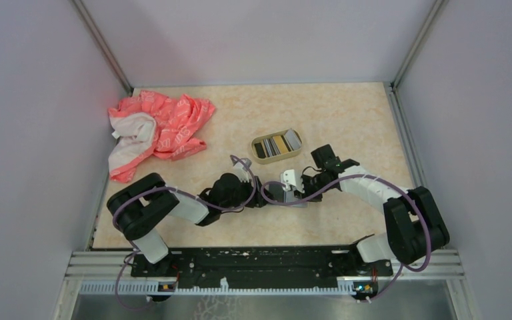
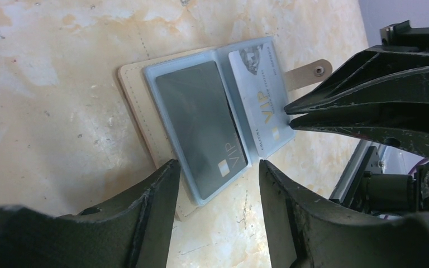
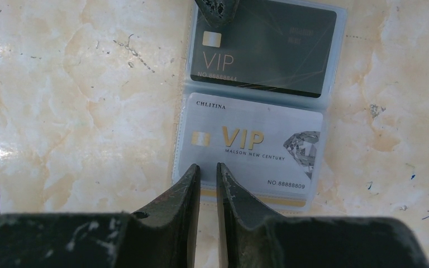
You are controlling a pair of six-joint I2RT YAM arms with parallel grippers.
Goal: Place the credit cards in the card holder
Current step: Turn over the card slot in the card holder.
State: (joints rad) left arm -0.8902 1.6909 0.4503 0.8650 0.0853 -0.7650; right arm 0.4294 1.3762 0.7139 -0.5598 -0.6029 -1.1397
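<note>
**Right claw nearly closed at the card holder's edge**

Right gripper (image 3: 206,167) is seen with its jaws drawn to a thin slit, tips set over the near edge of the open card holder (image 2: 131,89); whether the sleeve is nipped cannot be told. The left gripper (image 2: 218,167) is held released, jaws spread over the holder's opposite end, one fingertip (image 3: 217,8) at the dark grey VIP card (image 3: 268,44). Beside that card, in the next clear sleeve, a silver VIP card (image 3: 251,145) is lodged. Beyond the holder, a gold-rimmed tin (image 1: 280,159) is found with further credit cards (image 1: 277,145) inside. Far left of the holder, a pink cloth (image 1: 157,130) is heaped.
</note>
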